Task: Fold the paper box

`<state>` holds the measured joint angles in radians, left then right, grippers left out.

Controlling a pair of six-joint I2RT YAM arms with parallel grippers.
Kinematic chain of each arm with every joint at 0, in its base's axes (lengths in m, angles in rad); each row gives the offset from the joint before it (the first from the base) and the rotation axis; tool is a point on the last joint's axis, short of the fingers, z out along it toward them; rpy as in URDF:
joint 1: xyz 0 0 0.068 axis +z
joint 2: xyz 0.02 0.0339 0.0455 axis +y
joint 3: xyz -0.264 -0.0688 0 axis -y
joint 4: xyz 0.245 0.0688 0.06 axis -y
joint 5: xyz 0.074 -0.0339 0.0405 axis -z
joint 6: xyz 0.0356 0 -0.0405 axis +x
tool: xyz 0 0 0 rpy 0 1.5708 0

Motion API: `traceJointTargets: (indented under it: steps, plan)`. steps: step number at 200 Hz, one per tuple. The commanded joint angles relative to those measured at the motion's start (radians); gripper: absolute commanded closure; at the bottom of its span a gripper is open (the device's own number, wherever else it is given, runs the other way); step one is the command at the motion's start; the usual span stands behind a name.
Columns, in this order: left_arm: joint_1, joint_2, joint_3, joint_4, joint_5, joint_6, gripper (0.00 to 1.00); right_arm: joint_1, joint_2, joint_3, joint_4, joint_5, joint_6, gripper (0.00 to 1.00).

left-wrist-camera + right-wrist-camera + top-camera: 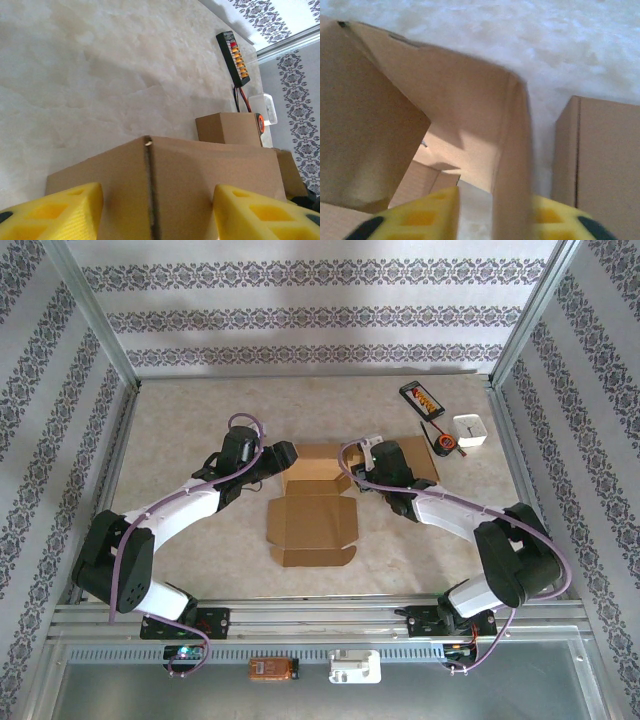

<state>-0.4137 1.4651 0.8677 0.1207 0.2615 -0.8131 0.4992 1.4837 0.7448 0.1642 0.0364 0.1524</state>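
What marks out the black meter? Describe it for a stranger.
Look to the table's far right corner. Of the small items there, the meter lies farthest back. It alone is a long black bar with orange lights, beside a white tub.

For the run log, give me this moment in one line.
box half folded, lid flat | left gripper open, at box | right gripper astride box wall, grip unclear

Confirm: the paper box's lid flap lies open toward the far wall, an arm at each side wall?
No. The top external view shows the lid flap of the paper box lying open toward the near edge; the left arm and right arm are at its side walls.
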Motion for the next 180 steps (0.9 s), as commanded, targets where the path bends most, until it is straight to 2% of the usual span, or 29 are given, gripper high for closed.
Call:
traceJointTargets:
  steps: [1, 21, 48, 67, 93, 119, 136, 151, 168, 180]
  plan:
    - [0.008, -0.004, -0.012, 0.041, 0.024, -0.016, 0.40, -0.005, -0.037, 0.029, -0.006, -0.117, 0.112, 0.82]
    - [0.008, 0.004, -0.008, 0.047, 0.028, -0.014, 0.41, -0.004, -0.026, 0.033, -0.011, -0.132, 0.167, 0.83]
    - [0.010, -0.029, -0.006, 0.008, 0.001, 0.035, 0.40, -0.004, -0.009, 0.046, -0.040, -0.051, 0.169, 0.83]
    - [0.009, -0.097, -0.019, -0.045, -0.058, 0.080, 0.37, -0.001, -0.010, 0.056, -0.045, -0.023, 0.145, 0.84]
    - [0.009, -0.219, -0.045, -0.123, -0.156, 0.144, 0.27, 0.004, -0.014, 0.073, -0.065, 0.015, 0.103, 0.83]
    - [0.010, -0.341, -0.078, -0.171, -0.202, 0.167, 0.27, 0.004, -0.020, 0.075, -0.066, 0.020, 0.087, 0.83]
    - [0.003, -0.400, -0.094, -0.193, -0.177, 0.154, 0.34, 0.006, -0.021, 0.077, -0.066, 0.022, 0.082, 0.83]
    - [-0.033, -0.422, -0.107, -0.196, -0.156, 0.125, 0.46, 0.008, -0.022, 0.077, -0.068, 0.019, 0.081, 0.83]
    - [-0.125, -0.406, -0.118, -0.181, -0.163, 0.103, 0.57, 0.013, -0.019, 0.076, -0.066, 0.017, 0.076, 0.83]
    - [-0.204, -0.377, -0.124, -0.163, -0.191, 0.096, 0.60, 0.016, -0.014, 0.073, -0.066, 0.023, 0.065, 0.83]
